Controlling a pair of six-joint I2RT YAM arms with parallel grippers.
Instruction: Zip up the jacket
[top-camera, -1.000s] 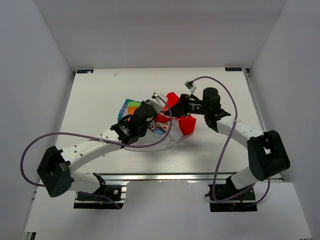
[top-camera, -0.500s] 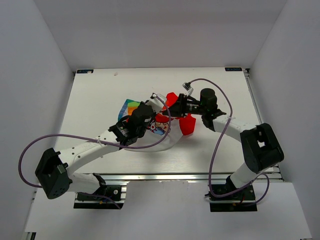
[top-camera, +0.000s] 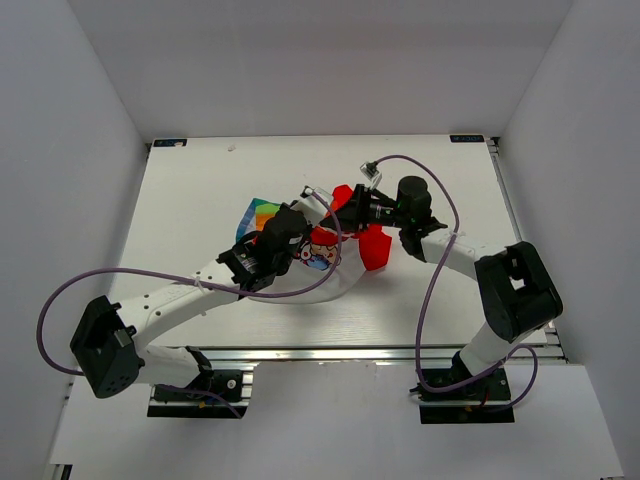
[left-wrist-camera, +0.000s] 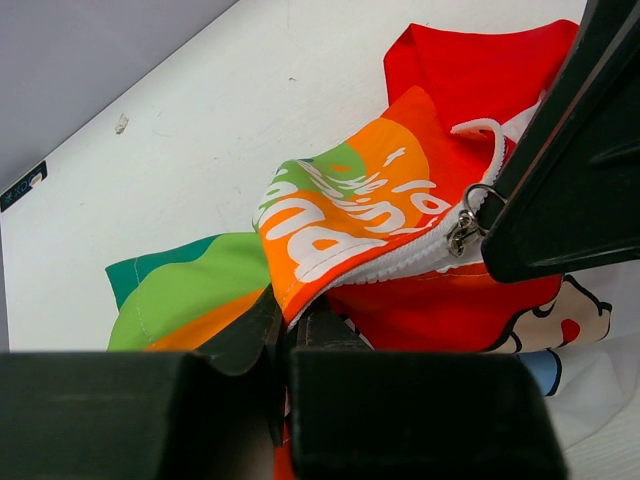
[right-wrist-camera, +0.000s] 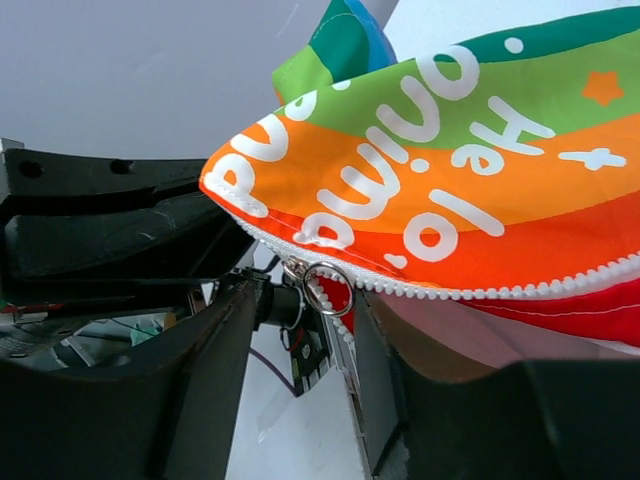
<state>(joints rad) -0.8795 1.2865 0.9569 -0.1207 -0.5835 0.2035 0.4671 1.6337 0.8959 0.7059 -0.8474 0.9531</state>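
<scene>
The jacket (top-camera: 322, 256) lies bunched mid-table, with its red hood (top-camera: 376, 250) to the right and its rainbow hem (top-camera: 258, 214) lifted at the left. My left gripper (top-camera: 287, 228) is shut on the orange hem corner (left-wrist-camera: 300, 265); its fingers (left-wrist-camera: 250, 330) pinch the fabric just beside the bottom of the white zipper. The metal zipper pull (left-wrist-camera: 465, 226) hangs on the zipper next to a black finger (left-wrist-camera: 570, 150) of the right gripper. My right gripper (right-wrist-camera: 305, 296) is open, and the pull's ring (right-wrist-camera: 327, 288) sits between its jaws, unclamped. The jacket's hem (right-wrist-camera: 450, 180) stretches above them.
The white table (top-camera: 200, 200) is boxed in by grey walls on the left, right and back. Purple cables (top-camera: 440, 290) loop from both arms over the table. The left arm's link (top-camera: 190, 295) lies low across the near left.
My right gripper has moved left, closer to the jacket's zipper, and its arm has swung in. The left gripper keeps its hold on the hem and has barely shifted.
</scene>
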